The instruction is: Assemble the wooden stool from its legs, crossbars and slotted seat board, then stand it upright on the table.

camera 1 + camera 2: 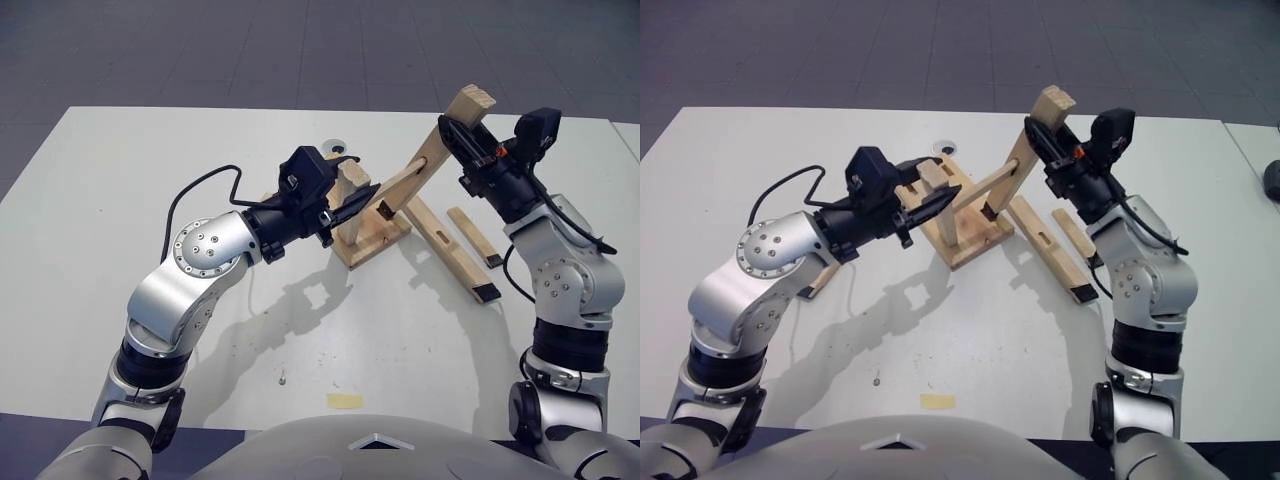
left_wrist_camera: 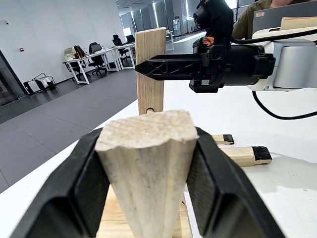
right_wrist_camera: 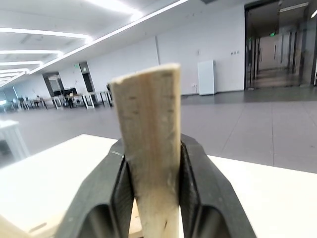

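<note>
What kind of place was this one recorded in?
Probably a large open-plan office or lab hall. The white table stands on a grey tiled floor. Rows of desks with office chairs run behind it, under long ceiling strip lights.

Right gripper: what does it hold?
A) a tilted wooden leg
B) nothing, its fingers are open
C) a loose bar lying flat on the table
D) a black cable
A: the right gripper is shut on the tilted leg, whose upper end sticks up past it.
</note>
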You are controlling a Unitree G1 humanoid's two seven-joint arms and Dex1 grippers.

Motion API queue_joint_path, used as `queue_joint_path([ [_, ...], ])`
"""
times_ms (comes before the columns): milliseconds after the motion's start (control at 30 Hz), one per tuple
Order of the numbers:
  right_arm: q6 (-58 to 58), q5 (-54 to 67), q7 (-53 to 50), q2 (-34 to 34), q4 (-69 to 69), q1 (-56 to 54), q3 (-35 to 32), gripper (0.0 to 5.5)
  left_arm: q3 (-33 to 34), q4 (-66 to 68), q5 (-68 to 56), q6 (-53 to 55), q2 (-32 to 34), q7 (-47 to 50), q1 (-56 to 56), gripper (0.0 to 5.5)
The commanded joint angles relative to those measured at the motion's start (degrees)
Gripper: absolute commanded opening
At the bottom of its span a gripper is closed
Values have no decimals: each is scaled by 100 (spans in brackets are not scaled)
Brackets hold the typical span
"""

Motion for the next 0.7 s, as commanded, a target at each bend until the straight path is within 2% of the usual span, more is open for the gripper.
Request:
queue_joint_path([
  [33,1448,565,-2,0,283,-182,381,101,-173,536,308,374,331,-90,194,202],
  [267,2799,877,-371,-9,980,-885,209,101,-225,640,343,300,319,-105,137,202],
  [433,3005,491,-112,-486,1211,-1317,484,102,-220,715,367,234,364,-127,118,202],
  [467,3017,449,-68,-559,1226,-1382,520,102,-235,716,377,221,379,-130,121,239],
  [700,2792,379,33,-557,1113,-1424,606,102,-41,716,404,278,61,51,52,350],
])
